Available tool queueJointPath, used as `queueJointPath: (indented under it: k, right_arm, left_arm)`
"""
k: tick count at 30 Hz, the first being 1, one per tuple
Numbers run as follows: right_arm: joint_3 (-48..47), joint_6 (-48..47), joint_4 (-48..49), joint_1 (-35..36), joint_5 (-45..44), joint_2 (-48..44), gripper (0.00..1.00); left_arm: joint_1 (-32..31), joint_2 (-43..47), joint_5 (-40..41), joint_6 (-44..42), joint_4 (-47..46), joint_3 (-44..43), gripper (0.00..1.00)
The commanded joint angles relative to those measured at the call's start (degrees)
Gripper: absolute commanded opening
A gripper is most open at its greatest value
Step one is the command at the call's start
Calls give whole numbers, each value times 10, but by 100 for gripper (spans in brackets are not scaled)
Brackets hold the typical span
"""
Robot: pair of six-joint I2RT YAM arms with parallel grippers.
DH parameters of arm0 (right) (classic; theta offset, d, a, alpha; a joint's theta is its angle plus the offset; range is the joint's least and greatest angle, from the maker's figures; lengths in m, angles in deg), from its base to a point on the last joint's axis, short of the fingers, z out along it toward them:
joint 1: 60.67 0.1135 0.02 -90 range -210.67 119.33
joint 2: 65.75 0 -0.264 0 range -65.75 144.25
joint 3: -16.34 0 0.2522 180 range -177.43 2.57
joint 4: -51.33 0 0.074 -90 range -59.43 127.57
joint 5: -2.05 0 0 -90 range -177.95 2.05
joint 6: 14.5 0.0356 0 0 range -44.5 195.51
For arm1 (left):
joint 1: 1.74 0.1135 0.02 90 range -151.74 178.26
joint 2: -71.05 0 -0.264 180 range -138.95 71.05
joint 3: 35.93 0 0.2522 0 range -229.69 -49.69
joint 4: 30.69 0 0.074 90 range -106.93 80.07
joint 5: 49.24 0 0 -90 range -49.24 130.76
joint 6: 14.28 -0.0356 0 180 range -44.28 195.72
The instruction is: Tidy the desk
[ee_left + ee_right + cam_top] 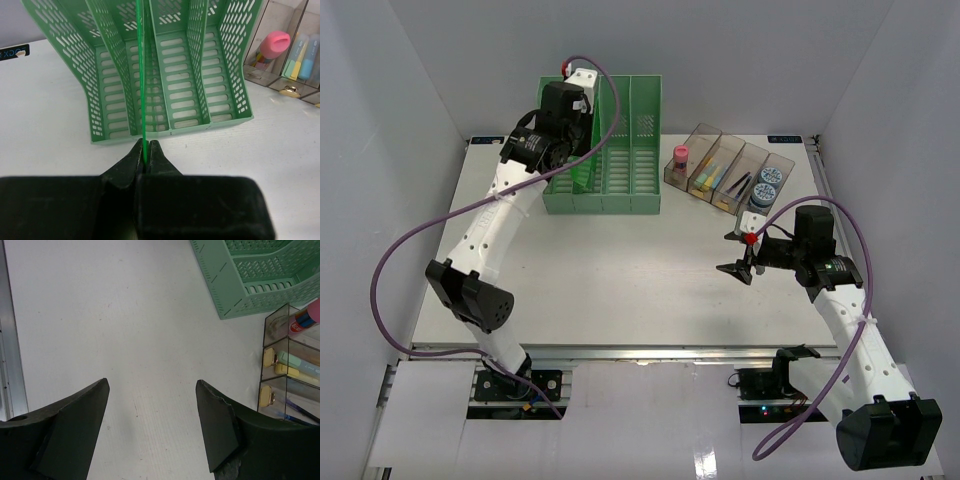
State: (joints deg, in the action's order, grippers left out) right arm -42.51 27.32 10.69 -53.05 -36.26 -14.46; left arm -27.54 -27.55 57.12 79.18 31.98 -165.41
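Observation:
The desk (pixel 640 280) is a white tabletop with metal rail edges. My left gripper (pixel 586 100) is raised at the back left, above the green slotted file rack (pixel 620 150). It is shut on a thin translucent green sheet (pixel 588 150). In the left wrist view that green sheet (pixel 141 75) stands edge-on between the left gripper's (pixel 145 147) closed tips and runs down into the left part of the rack (pixel 180 100); I cannot tell which slot. My right gripper (pixel 735 252) hovers open over bare desk (pixel 125 315), with nothing between the right gripper's (pixel 152 382) tips.
A clear compartment organizer (pixel 730 170) stands right of the rack at the back. It holds a pink-capped bottle (pixel 679 157), highlighters and two blue-lidded round tins (pixel 764 185). In the right wrist view the organizer (pixel 280 365) lies close to the right finger. White walls enclose the desk.

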Motion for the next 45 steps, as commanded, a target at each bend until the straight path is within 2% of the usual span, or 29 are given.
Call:
queueJointPath:
  k: [1,5,8,10,16,19,23,26,28,31,34,45]
  right_arm:
    - [8,-2,9,-2,22,-10,76]
    - [9,-2,8,-6,25,-12,77]
    - [10,-2,8,-8,26,-13,77]
    - [10,-2,8,-8,26,-12,77]
    - [10,-2,8,-11,27,-13,77]
    - [10,-2,8,-13,27,-11,77]
    - [10,-2,8,-15,29,-10,77]
    - [10,-2,7,-18,30,-10,77]
    - [10,-2,7,-20,31,-10,77]
    - [11,-1,7,-23,33,-11,77]
    - [11,0,7,-25,34,-12,77]
    - [11,2,7,-32,38,-9,77]
  left_arm:
    - [23,-34,-43,3,-9,-66,0]
    - [41,-68,-60,13,-12,-93,1]
    - [48,-89,-64,19,-14,-109,9]
    - [51,-99,-63,24,-18,-117,18]
    - [55,-115,-61,35,-31,-137,55]
    - [56,-122,-58,42,-39,-146,63]
    - [57,-129,-61,49,-54,-156,65]
    - [60,-136,-65,57,-66,-163,60]
    - [63,-143,-70,63,-71,-169,46]
    - [67,-149,-74,66,-73,-174,18]
    - [70,-153,-66,67,-77,-177,5]
    - [74,-190,-56,60,-126,-189,6]
